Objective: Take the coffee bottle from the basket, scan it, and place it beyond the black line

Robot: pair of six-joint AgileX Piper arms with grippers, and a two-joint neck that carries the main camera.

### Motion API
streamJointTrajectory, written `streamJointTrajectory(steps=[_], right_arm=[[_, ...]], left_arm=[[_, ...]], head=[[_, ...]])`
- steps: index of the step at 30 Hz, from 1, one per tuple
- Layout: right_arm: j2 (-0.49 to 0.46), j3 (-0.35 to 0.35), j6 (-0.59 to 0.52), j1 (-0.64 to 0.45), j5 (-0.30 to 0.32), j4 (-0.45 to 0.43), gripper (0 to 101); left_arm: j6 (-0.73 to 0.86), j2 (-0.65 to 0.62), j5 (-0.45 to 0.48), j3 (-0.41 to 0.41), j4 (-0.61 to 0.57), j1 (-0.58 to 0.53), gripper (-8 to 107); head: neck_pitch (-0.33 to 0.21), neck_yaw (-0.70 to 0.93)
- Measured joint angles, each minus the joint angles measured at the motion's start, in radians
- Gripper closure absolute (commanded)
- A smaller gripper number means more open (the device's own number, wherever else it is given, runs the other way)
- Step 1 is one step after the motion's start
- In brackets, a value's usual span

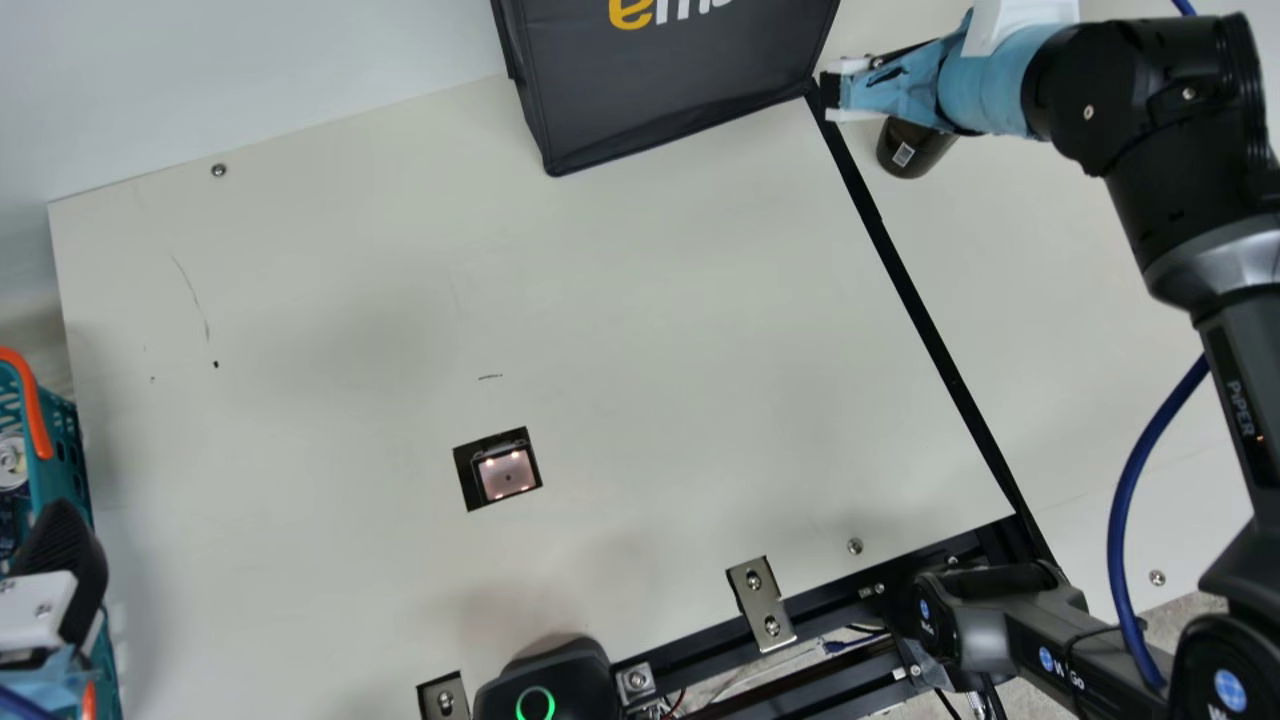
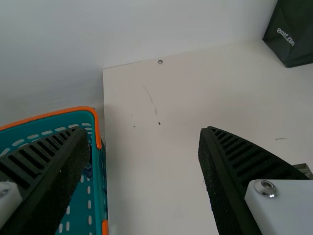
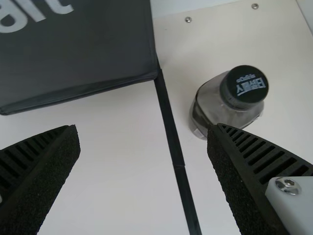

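Basket (image 1: pixel 70 445) holds goods (image 1: pixel 12 464), left tool (image 1: pixel 72 560) and right tool (image 1: pixel 832 92) gape empty, coffee bottle (image 3: pixel 213 102) stands beyond black line (image 1: pixel 921 312).

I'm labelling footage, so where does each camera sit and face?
Main: neck, facing down at cream tabletop; shows both black arms.
Left wrist: on left arm, facing teal plastic basket; shows left pincer.
Right wrist: on right arm, facing black-capped translucent bottle; shows right pincer.
Main and right wrist share the bottle and straight black line.
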Motion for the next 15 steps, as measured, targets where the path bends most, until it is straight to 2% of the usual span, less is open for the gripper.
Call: streamJointTrajectory(steps=[9, 15], right_arm=[[-0.054, 0.06, 0.042, 0.064, -0.009, -0.017, 11], [-0.146, 0.046, 0.026, 0.085, 0.066, -0.021, 11]], left_arm=[[0.0, 0.0, 0.0, 0.0, 0.0, 0.0, 9], [-0.09, 0.01, 0.037, -0.051, 0.072, -0.057, 9]], head=[[0.0, -0.002], [0.0, 0.091]])
